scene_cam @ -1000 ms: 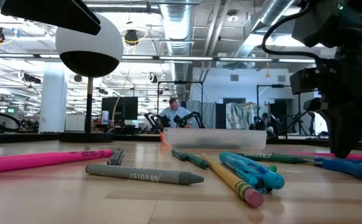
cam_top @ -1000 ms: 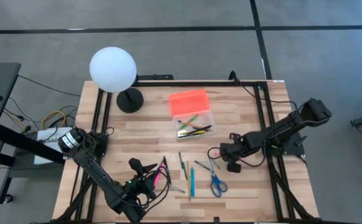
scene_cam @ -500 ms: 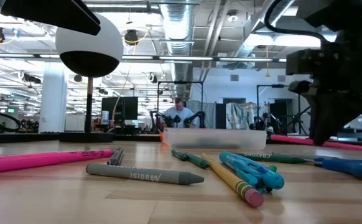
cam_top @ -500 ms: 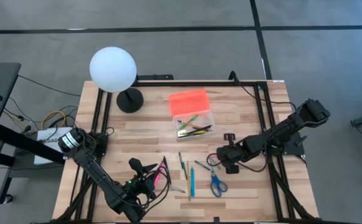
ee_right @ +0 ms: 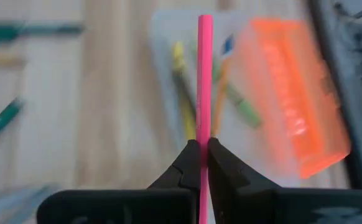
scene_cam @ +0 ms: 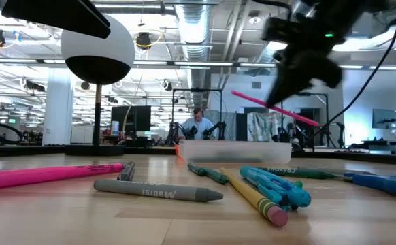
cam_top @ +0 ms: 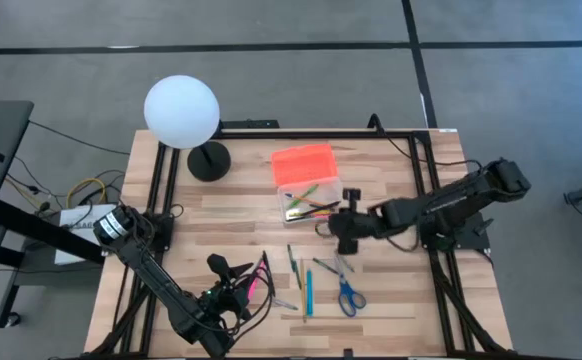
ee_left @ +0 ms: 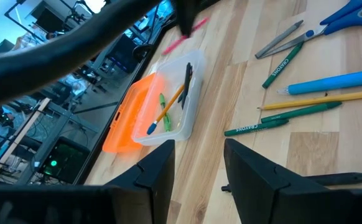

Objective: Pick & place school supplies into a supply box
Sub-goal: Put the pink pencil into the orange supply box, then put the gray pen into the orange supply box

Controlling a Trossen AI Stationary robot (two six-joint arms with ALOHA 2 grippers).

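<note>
Overhead, right gripper hanging just beside supply box, fingers clenching thin pink pen above table. Left gripper waiting near front table edge, fingers parted, grasping nothing. Loose pens and blue scissors lying between, bare wood around box.

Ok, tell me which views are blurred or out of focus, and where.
Right wrist view: the pink pencil in the right gripper is sharp, while the supply box and table beyond smear. Low view: the near grey crayon is crisp, the right gripper blurs overhead. Left wrist view: a dark arm streaks across. High view: sharp except for the slightly blurred right gripper.
</note>
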